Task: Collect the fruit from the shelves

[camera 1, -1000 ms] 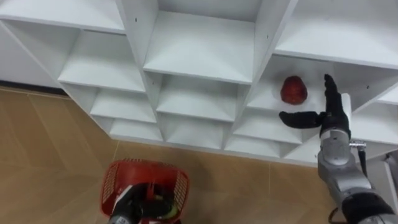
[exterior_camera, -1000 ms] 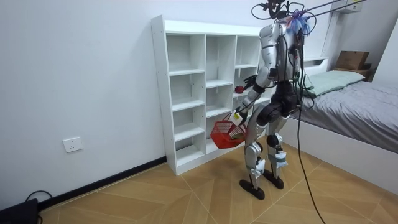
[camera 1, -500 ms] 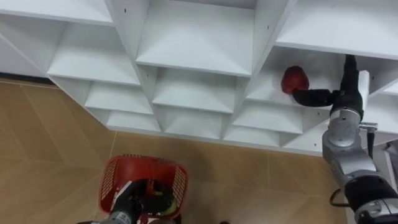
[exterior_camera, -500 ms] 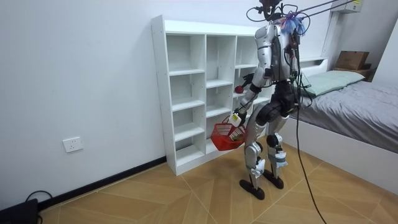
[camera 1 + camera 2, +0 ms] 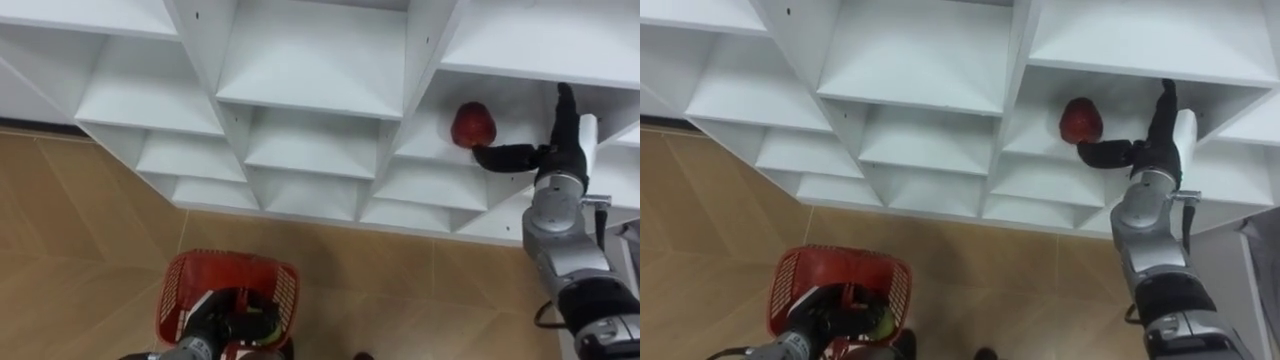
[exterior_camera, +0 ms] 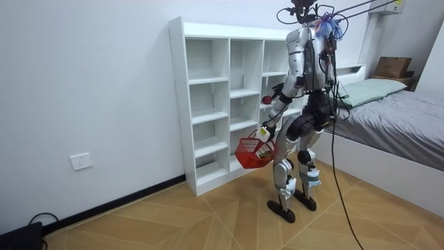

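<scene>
**We reach into the closet for 1 red fruit, not grasped yet.**

As we judge it, the risks are these. The white closet (image 5: 320, 90) boxes in our right arm, so a wide swing could knock a board. The red basket (image 5: 178, 290) hangs from our left hand (image 5: 215, 320), fingers curled round its handle, and could tip if we lean further. Our right hand (image 5: 555, 150) is spread, fingers straight up and thumb stretched to just beside the red fruit (image 5: 473, 125). The fruit rests on a shelf in the right-hand column, and a sideways nudge could roll it deeper or off the edge. The closet is smooth, flat painted board in square cells. The basket is open plastic mesh with something yellow-green inside. The fruit is round, glossy and firm-looking.
</scene>
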Motion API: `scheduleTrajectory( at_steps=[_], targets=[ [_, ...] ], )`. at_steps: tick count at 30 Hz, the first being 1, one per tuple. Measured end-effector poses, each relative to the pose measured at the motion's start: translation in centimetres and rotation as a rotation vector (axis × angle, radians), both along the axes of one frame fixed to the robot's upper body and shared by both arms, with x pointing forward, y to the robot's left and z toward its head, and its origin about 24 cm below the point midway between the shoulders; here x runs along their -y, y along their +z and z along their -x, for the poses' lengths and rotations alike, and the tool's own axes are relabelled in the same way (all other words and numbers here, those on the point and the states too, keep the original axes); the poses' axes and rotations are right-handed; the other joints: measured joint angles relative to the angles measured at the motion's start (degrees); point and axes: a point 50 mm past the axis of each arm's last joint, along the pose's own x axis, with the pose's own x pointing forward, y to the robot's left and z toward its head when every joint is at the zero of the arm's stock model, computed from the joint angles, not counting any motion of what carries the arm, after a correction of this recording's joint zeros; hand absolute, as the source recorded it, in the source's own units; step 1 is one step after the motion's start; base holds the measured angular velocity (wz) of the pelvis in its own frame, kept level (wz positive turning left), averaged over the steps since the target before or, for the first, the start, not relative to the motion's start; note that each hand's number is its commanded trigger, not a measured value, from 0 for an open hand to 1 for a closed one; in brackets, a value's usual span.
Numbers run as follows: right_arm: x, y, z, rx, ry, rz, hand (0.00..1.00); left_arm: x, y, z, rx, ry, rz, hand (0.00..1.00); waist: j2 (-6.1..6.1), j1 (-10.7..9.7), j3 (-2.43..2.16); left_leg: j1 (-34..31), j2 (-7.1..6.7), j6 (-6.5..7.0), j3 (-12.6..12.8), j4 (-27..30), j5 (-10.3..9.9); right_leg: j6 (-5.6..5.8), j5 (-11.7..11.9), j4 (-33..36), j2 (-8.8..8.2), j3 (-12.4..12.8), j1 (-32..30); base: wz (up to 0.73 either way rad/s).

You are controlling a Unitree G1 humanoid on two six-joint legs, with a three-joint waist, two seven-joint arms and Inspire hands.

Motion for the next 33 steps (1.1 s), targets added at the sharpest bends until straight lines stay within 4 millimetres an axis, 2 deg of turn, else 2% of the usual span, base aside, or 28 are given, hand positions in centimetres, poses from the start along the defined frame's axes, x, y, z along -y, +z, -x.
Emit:
scheduleTrajectory(
  at_steps=[5, 19, 22, 24, 33],
  targets=[
    [0.2, -0.3, 0.0, -0.020, -0.010, 0.000, 0.00, 0.3, -0.1, 0.1, -0.004, -0.015, -0.008, 1.00, 0.04, 0.63, 0.02, -0.45, -0.03, -0.05, -0.61, 0.06, 0.12, -0.05, 0.03, -0.23, -0.01, -0.60, -0.04, 0.06],
    [-0.1, 0.8, -0.9, 0.012, -0.003, -0.001, 0.00, 0.8, -0.1, -0.1, -0.003, -0.041, -0.008, 1.00, 0.49, 2.24, 0.31, -2.82, -0.11, -0.05, -0.79, 0.16, 0.12, -0.05, 0.03, 0.22, -0.12, -0.94, -2.22, 0.01],
    [-0.1, 0.8, -0.9, 0.014, -0.008, 0.005, 0.00, 1.0, -0.1, -0.1, -0.004, -0.052, -0.007, 1.00, 0.88, 2.26, 0.56, -3.05, -0.09, -0.05, -0.76, 0.30, 0.12, -0.05, 0.03, 0.19, -0.11, -1.14, -2.22, 0.02],
    [-0.1, 0.8, -0.9, 0.014, -0.008, 0.019, 0.00, 1.1, 0.0, -0.1, -0.003, -0.060, -0.007, 1.00, 1.54, 2.26, 0.96, -3.25, -0.06, -0.03, -0.76, 0.51, 0.11, -0.06, 0.04, 0.36, -0.13, -1.14, -2.36, 0.00],
    [-0.4, 0.9, -0.9, 0.010, 0.011, 0.049, 0.00, 1.2, 0.1, -0.4, 0.005, -0.067, -0.005, 1.00, 2.03, 2.31, 0.78, -4.62, 0.03, -0.03, -0.59, 0.99, 0.12, -0.11, 0.06, 1.16, -0.16, -0.87, -4.05, 0.00]
  ],
)
